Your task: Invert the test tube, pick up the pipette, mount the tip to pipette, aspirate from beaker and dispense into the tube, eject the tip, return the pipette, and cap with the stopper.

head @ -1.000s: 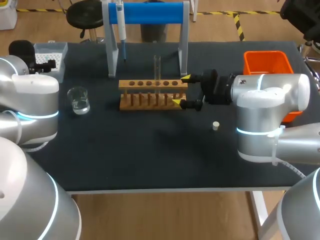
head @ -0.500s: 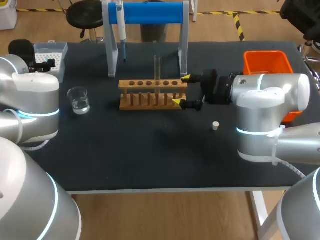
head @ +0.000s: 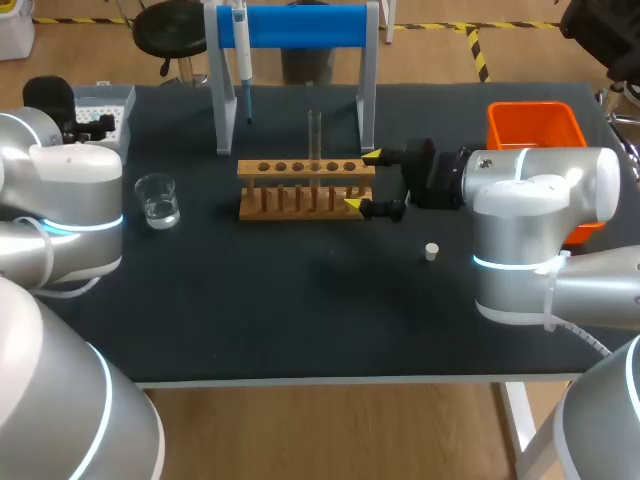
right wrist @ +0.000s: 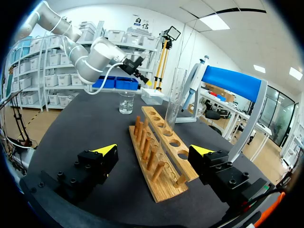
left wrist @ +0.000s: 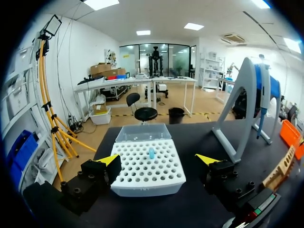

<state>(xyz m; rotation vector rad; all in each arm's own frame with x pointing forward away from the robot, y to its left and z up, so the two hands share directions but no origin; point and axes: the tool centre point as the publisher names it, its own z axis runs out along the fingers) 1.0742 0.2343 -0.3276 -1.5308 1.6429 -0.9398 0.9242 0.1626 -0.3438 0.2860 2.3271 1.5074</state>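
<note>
Left gripper (left wrist: 158,160): spread wide and empty. Hangs just short of the tip box (left wrist: 149,164), which lies ahead between the fingers.
Change on the left: sits a shade further over the tip box than a second ago, hiding more of it in the head view. A small drift, no contact.
Right gripper (head: 362,181): wide open, holding nothing, one finger on either side of the right end of the wooden rack (head: 300,190). Unmoved over the last second.
Test tube (head: 314,135): stands upright in a rack hole right of the middle, ungripped, apparently mouth up.
Pipette (head: 241,45): hangs on the stand (head: 368,80) behind the rack, untouched.
Beaker (head: 158,200): left of the rack, part full of clear liquid.
Stopper (head: 431,251): lies on the table, right of and in front of the rack, apart from everything.
Meaning for the task: probably past the inversion and between steps — pipette pickup not yet begun. The left arm's slight shift reads as positioning, not a grasp.
</note>
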